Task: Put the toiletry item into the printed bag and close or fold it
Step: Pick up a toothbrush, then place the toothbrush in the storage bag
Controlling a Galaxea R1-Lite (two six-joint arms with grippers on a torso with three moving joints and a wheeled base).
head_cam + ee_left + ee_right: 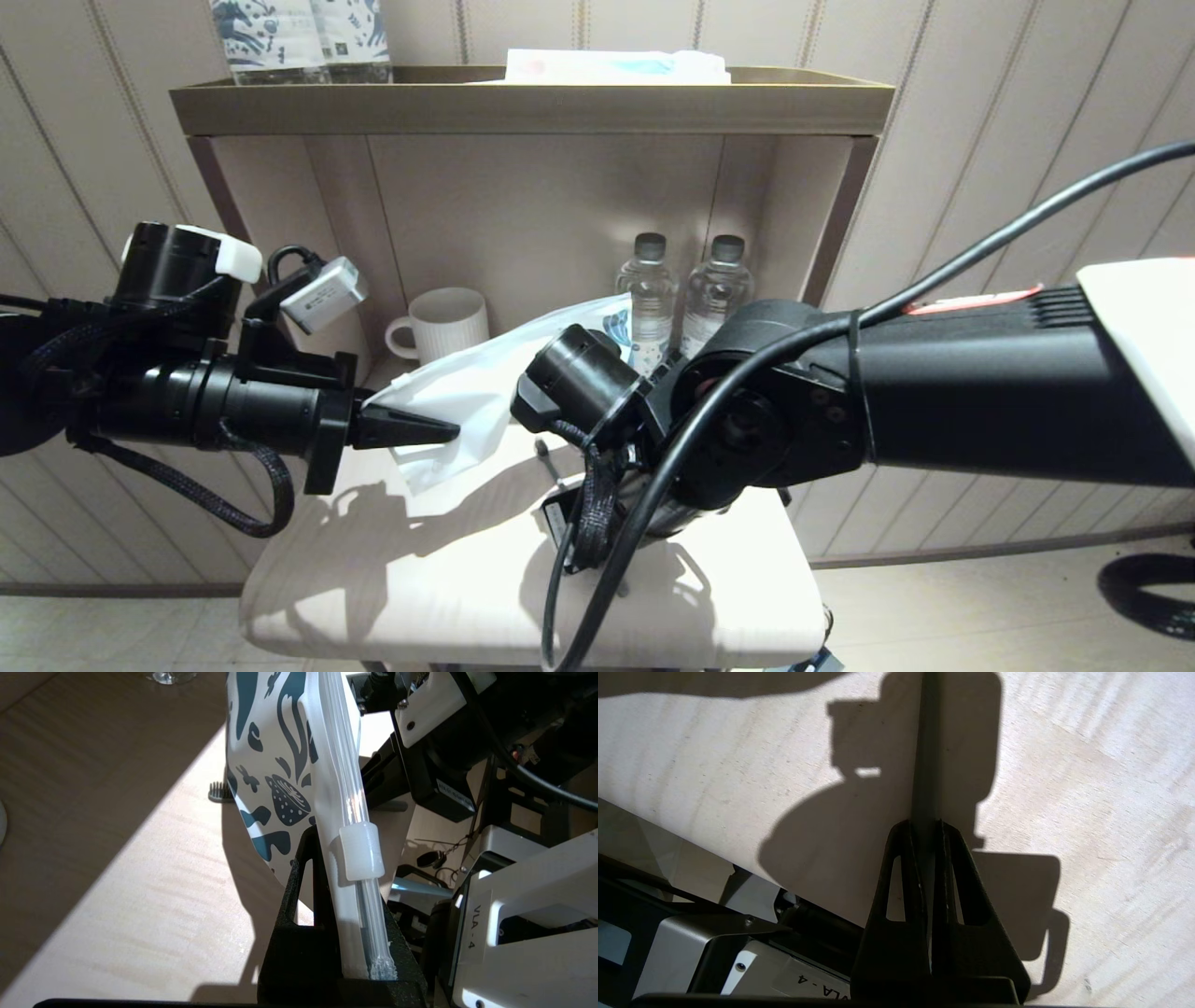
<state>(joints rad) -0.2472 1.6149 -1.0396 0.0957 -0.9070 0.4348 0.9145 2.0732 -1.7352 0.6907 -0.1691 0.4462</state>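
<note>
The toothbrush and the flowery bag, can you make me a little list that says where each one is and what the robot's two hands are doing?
toothbrush: on the pale table, outside the bag, handle pinched
printed bag: lifted off the table, not yet closed
left gripper: shut on the bag's zip strip end
right gripper: shut on the toothbrush handle
table: pale wood
behind: white mug

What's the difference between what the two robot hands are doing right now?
The left gripper has its jaws shut on the printed bag, holding it up off the tabletop by its zip edge; the right gripper has its jaws shut on the slim toothbrush, down low at the tabletop. The left gripper points level across the scene; the right gripper is tucked under its own arm. Both are clamped shut on one thing.
</note>
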